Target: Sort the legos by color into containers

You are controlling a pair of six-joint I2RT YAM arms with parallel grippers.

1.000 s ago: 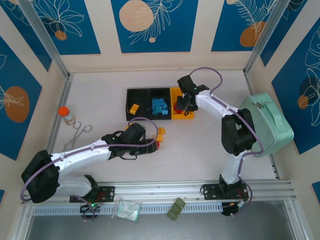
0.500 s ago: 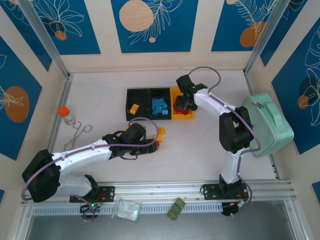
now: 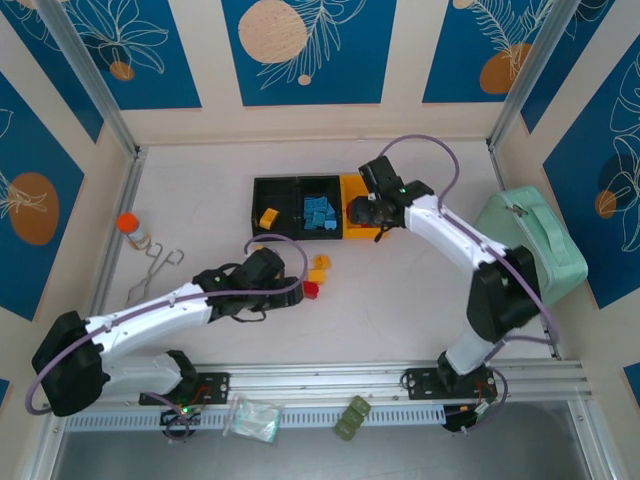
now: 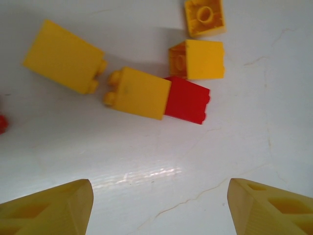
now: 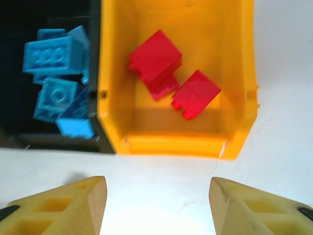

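Well, the left gripper [image 4: 159,205] hangs apart near the red lego [image 4: 187,100] on the table [image 4: 254,147] — I'd pinch its free sides, clear of the touching yellow brick [image 4: 139,93] — while the right gripper [image 5: 157,196], also apart, faces the yellow-orange bin [image 5: 166,144].

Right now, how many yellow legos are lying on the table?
4 yellow legos, seen from the left wrist: one at the top, hollow side up; one just below it; one against the red lego, at; one furthest left. The left arm may hide more.

No writing, label or number can be read on anything.
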